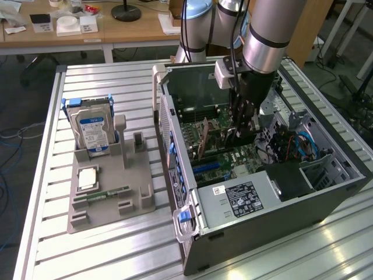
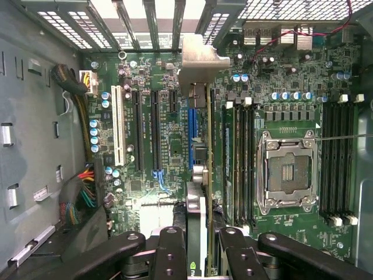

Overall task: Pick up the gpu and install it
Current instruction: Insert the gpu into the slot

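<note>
Wrist view has the end effector point(image 2: 201, 259) pinching the gpu point(image 2: 201, 163) edge-on, one finger on each face. The card stands over the motherboard point(image 2: 145, 192) just beside the CPU socket point(image 2: 288, 169), right at the blue slot point(image 2: 191, 125) — whether it is seated is unclear. Doing this well likely means keeping the card's edge parallel to the slot, its bracket point(image 2: 199, 58) on the side away from the fingers, and pressing straight — no tilt.

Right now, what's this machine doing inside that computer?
A robot arm reaches into the open computer case. Its fingers are closed on the gpu, a thin card held on edge over the slots of the motherboard. I can't tell whether it is seated. A hard drive sits on the grey stand outside.
</note>
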`<state>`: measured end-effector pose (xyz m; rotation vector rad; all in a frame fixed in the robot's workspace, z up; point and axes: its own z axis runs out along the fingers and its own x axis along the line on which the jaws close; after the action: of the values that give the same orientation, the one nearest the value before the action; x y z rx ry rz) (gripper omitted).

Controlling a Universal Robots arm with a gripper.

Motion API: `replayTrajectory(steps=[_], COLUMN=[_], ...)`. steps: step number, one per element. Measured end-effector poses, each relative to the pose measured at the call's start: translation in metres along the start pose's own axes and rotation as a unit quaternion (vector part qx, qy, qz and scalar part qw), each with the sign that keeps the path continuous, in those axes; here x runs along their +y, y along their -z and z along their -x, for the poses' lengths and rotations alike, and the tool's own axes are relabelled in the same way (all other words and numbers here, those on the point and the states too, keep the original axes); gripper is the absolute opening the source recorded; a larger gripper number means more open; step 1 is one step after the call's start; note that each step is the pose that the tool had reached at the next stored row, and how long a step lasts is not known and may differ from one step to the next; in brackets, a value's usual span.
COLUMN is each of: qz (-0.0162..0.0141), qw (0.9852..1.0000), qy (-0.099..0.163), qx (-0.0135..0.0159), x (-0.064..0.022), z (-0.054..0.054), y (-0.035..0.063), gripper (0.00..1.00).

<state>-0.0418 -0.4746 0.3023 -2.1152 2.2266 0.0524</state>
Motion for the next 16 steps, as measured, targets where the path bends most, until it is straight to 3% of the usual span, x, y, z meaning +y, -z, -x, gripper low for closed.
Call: replayTrajectory(steps=[16], qz=[0.0000], qw=[1.0000], qy=[0.000], qx=[-0.0001], x=[0.0002], z=[-0.0003], y=[-0.0038], gripper=[0.27])
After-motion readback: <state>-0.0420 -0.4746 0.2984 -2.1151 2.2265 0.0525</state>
